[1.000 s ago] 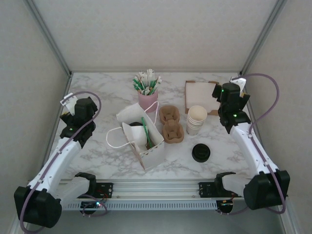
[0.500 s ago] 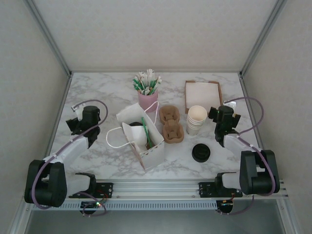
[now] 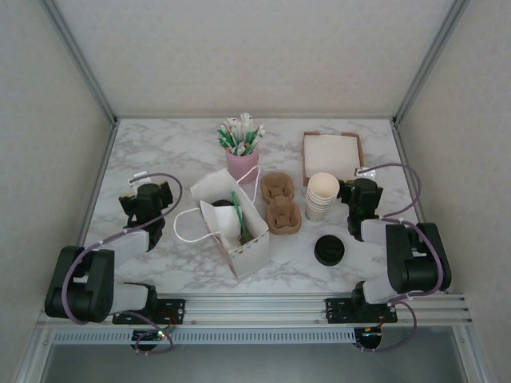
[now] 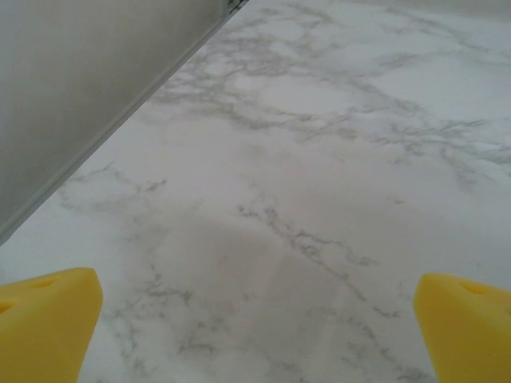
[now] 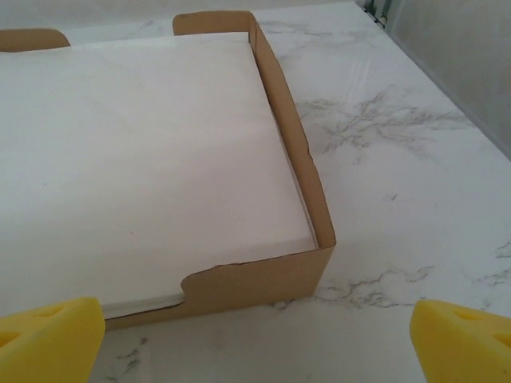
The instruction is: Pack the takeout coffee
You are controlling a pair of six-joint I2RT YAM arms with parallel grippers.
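1. Locating the takeout coffee [image 3: 226, 220] inside the white paper bag [image 3: 254, 251], left of centre on the marble table [image 3: 176, 152]; noting its black lid at the bag's mouth, cream body beneath, green stirrers [image 3: 238, 212] tucked alongside.
2. Reading the cup's long axis as running up out of the bag's mouth, lid end uppermost; probably upright, though not certain from this angle.
3. Finding the left gripper [image 3: 146, 198] low over bare marble, well apart from the bag on the bag's left; showing yellow fingertips [image 4: 48, 319] spread wide with nothing between them, pointed toward the far left wall rather than the bag.
4. Finding the right gripper [image 3: 361, 195] just beside the stack of lidless cups [image 3: 322, 195], aimed at the napkin box [image 5: 263, 287]; showing fingertips [image 5: 48, 331] likewise wide apart and empty.
5. Weighing the one relation that matters: placing the coffee to the right of the left gripper across open marble, and to the left of the right gripper with the cup stack and the brown pulp carrier [image 3: 279, 203] in between. Judging the left arm the nearer and the less obstructed.
6. Judging the packing essentially done, cup already bagged; for any further touch, turning the left gripper rightward toward the bag first, and leaving the loose black lids [image 3: 329, 250] alone.
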